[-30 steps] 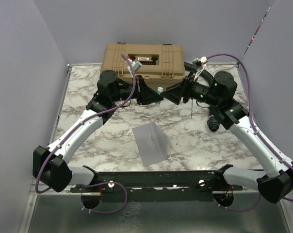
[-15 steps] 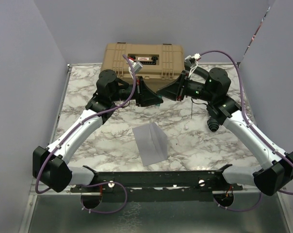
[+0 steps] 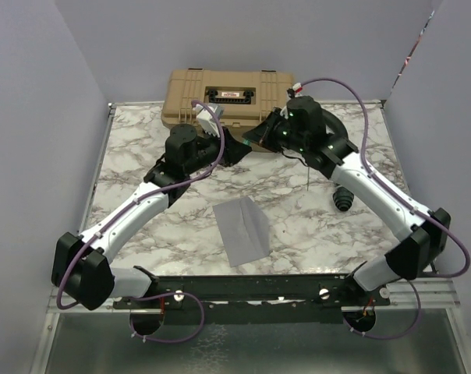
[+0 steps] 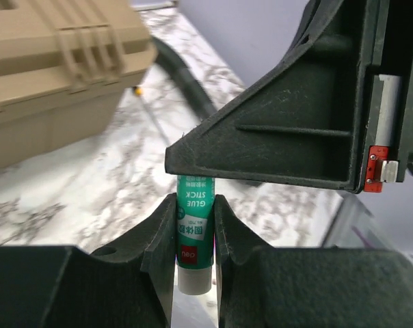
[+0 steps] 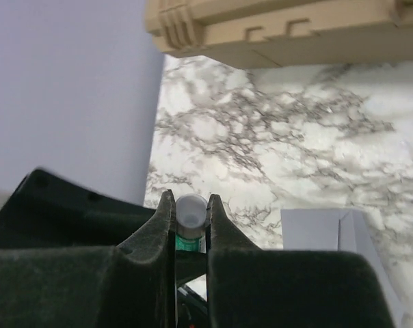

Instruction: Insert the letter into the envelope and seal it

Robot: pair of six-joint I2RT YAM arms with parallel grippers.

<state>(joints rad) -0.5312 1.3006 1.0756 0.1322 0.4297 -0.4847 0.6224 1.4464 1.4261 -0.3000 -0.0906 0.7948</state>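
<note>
The grey envelope (image 3: 243, 228) lies flat on the marble table, its flap raised a little; its corner also shows in the right wrist view (image 5: 329, 236). The letter is out of view. Above the far middle of the table my two grippers meet tip to tip. My left gripper (image 4: 194, 199) (image 3: 235, 149) is shut on the body of a green glue stick (image 4: 194, 236). My right gripper (image 5: 191, 199) (image 3: 259, 140) is shut on that stick's white cap (image 5: 191, 210).
A tan hard case (image 3: 228, 97) stands at the back edge, just behind both grippers. A small black ribbed object (image 3: 343, 199) lies on the marble at the right, under the right forearm. Grey walls close in the left, right and back sides.
My right arm has swung left to the left gripper, and its jaws have closed on the glue stick's cap. The left gripper has kept its hold and shifted slightly.
</note>
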